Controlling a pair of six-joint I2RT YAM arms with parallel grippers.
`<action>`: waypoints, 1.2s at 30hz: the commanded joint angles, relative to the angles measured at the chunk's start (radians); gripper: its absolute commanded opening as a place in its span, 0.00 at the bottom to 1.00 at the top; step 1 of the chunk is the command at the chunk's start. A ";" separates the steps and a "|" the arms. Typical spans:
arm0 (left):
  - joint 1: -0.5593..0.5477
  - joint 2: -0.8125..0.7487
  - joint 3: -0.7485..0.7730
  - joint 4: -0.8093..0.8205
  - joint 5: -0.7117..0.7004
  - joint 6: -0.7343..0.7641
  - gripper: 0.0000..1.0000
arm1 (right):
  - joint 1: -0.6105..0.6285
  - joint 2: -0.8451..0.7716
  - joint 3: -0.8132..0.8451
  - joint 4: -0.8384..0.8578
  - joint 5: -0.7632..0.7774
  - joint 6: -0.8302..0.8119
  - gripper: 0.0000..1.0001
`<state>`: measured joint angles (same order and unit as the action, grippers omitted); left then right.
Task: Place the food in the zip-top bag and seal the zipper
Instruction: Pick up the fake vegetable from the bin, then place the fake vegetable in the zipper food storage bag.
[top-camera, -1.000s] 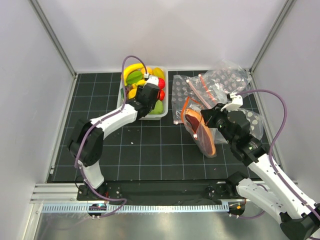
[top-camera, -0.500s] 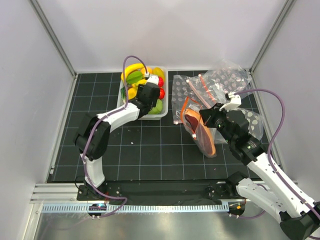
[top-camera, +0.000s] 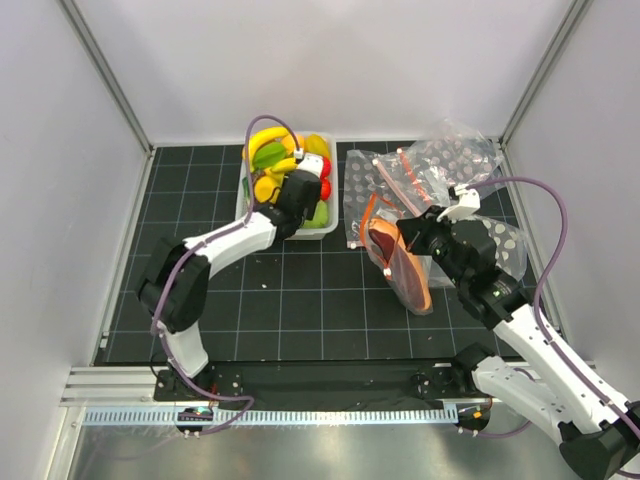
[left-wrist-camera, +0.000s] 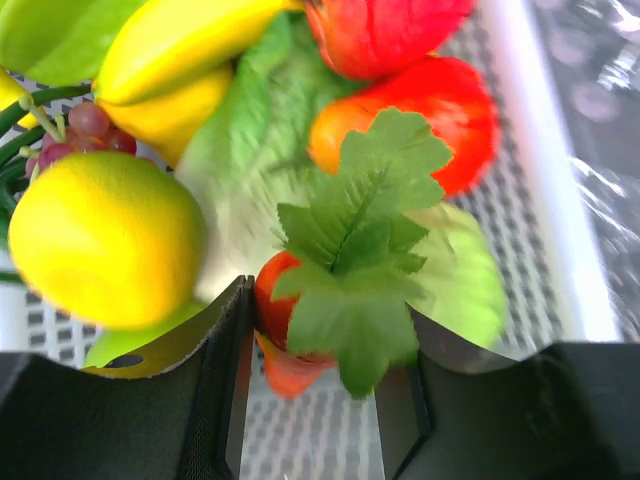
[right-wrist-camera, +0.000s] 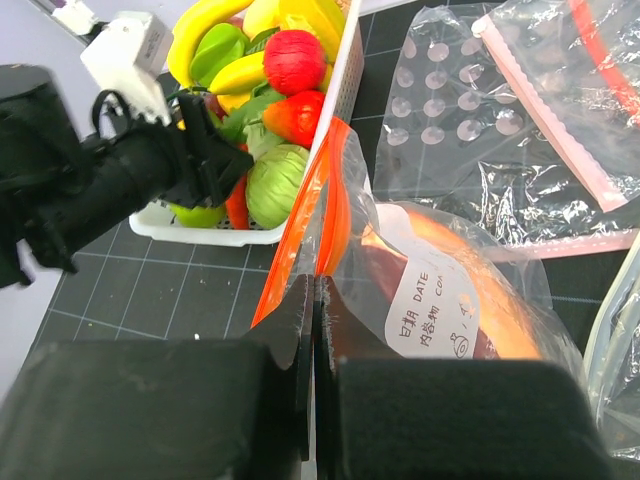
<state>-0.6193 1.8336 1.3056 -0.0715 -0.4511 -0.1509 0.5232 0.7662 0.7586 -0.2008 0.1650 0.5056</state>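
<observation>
The white tub (top-camera: 241, 199) holds the food: yellow bananas (top-camera: 268, 138), red strawberries (right-wrist-camera: 294, 60), green pieces (right-wrist-camera: 274, 183). Over the tub's near end, my left gripper (top-camera: 300, 203) is shut on an orange-red piece with a green leafy top (left-wrist-camera: 275, 310); in the right wrist view this piece (right-wrist-camera: 237, 200) hangs below the fingers. The zip-top bag (top-camera: 404, 268) lies right of centre with a brown-purple oblong (right-wrist-camera: 450, 300) inside. My right gripper (right-wrist-camera: 315, 300) is shut on the bag's mouth edge beside the orange-red zipper (right-wrist-camera: 335, 215), holding it up and open.
More clear dotted bags (top-camera: 440, 160) lie crumpled at the back right, one with a pink strip (right-wrist-camera: 540, 110). A yellow lemon (left-wrist-camera: 105, 240) and small grapes (left-wrist-camera: 85, 125) sit beside my left fingers. White walls enclose the black gridded mat (top-camera: 280, 300).
My left gripper has drawn slightly back toward the tub's near edge with the orange-red piece. The right gripper and the bag have barely moved.
</observation>
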 joint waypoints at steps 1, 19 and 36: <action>-0.110 -0.160 -0.049 -0.025 0.017 0.008 0.30 | -0.002 0.013 0.001 0.064 -0.022 -0.007 0.01; -0.247 -0.844 -0.411 0.205 0.158 -0.087 0.33 | 0.000 0.105 0.002 0.144 -0.228 0.004 0.01; -0.250 -0.789 -0.503 0.467 0.528 -0.291 0.27 | 0.004 0.064 -0.061 0.366 -0.490 0.037 0.01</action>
<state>-0.8684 1.0367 0.8017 0.2932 0.0143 -0.3859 0.5236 0.8791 0.7136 0.0395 -0.2737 0.5270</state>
